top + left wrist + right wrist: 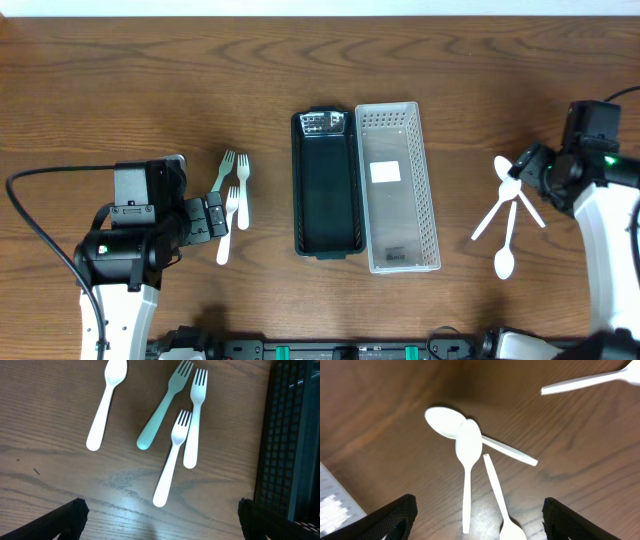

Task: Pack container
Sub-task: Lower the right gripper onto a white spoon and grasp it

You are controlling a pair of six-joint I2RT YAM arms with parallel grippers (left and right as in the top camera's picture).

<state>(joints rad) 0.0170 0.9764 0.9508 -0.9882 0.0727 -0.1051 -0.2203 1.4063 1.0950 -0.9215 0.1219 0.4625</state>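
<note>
A black container (325, 185) lies mid-table beside a white perforated basket (398, 185). Left of them lie a mint fork (224, 170) and two white forks (243, 185). In the left wrist view the mint fork (162, 407), the white forks (172, 455) and a white spoon (106, 402) lie ahead of my left gripper (160, 520), which is open and empty. Several white spoons (508, 210) lie at the right. My right gripper (480, 520) is open and empty well above the crossed spoons (467, 455).
The black container's wall (287, 435) runs along the right edge of the left wrist view. A corner of the white basket (332, 495) shows at the lower left of the right wrist view. A cable (40, 230) loops at the left.
</note>
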